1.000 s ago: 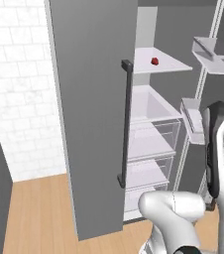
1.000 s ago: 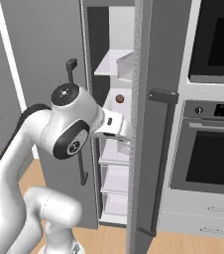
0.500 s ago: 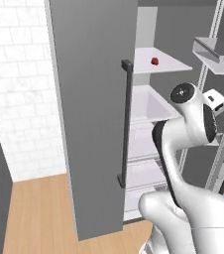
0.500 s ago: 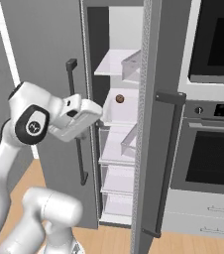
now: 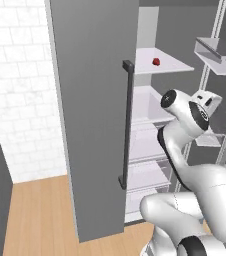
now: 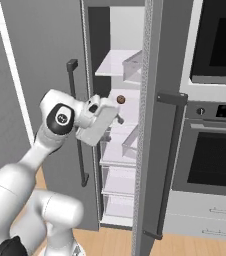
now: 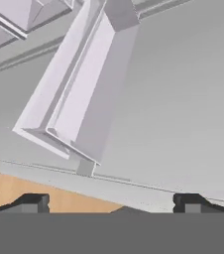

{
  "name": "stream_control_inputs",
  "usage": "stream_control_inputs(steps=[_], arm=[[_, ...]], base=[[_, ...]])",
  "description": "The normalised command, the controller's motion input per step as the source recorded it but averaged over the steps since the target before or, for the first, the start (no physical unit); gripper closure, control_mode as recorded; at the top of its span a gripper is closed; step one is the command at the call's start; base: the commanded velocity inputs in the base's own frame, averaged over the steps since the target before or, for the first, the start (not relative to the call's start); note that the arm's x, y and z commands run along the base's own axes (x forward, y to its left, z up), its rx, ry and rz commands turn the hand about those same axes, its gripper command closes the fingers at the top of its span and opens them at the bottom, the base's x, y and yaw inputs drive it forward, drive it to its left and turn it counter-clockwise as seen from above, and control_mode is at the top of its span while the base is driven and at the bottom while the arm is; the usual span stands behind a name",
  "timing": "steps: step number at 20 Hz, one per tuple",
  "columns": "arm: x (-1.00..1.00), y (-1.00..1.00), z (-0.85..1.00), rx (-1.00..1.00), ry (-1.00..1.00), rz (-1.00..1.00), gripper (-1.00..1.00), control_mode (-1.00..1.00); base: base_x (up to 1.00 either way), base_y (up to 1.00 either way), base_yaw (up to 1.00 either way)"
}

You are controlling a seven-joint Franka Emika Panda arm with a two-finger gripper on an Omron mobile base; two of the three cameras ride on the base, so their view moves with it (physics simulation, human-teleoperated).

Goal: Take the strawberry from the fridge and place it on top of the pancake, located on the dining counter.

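A: Biggest thing on show, the fridge (image 5: 92,115), tall and grey, one door swung wide. In the left base view the near door fills the frame from twelve o'clock down to seven, its long dark bar handle (image 5: 125,125) running upright down the edge.

B: And in the right base view the other door (image 6: 147,125) stands edge-on through the centre, with its own dark handle (image 6: 171,165) at four o'clock. Beyond it, at three o'clock, the wall ovens (image 6: 216,100).

A: Next down in size, the arm. White, with dark joints, it bends up from five o'clock in the left base view, its hand up between the doors in front of the white shelves (image 5: 145,145).

B: The gripper (image 6: 119,119)? In the right base view it sits just left of centre, at the mouth of the fridge. In the hand view the two dark fingertips (image 7: 33,202) stand far apart at the bottom corners, seven and five o'clock. The claw is spread wide, nothing between its fingers.

A: Ahead of them in that view, a pale door bin (image 7: 79,94) slants from twelve toward eight o'clock, and a strip of wood floor (image 7: 29,191) shows at seven.

B: Smallest of all, the strawberry (image 5: 156,61). Tiny, dark red, resting on the upper white shelf (image 5: 172,65) at one o'clock in the left base view.

A: In the right base view it is a dark dot (image 6: 120,99) just above the gripper, at twelve o'clock from centre, clear of the fingers.
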Motion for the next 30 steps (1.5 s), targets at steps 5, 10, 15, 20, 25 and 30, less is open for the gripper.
stream_control_inputs(steps=[5,10,15,20,25,30], arm=[[0.0,-0.61,0.07,0.03,0.23,-0.05,-1.0,-1.0],[-0.03,-0.37,-0.03,0.0,0.12,-0.02,-1.0,-1.0],[-0.11,-0.4,-0.14,0.0,0.02,0.0,-1.0,-1.0],[-0.13,-0.49,-0.14,0.0,0.0,0.0,-1.0,-1.0],[-0.24,-0.54,-0.13,0.0,0.0,0.0,-1.0,-1.0],[-0.27,-0.2,-0.02,0.0,0.0,0.01,-1.0,-1.0]], base=[[0.0,0.0,0.0],[0.0,0.0,0.0],[0.0,0.0,0.0],[0.0,0.0,0.0],[0.0,0.0,0.0],[0.0,0.0,0.0]])
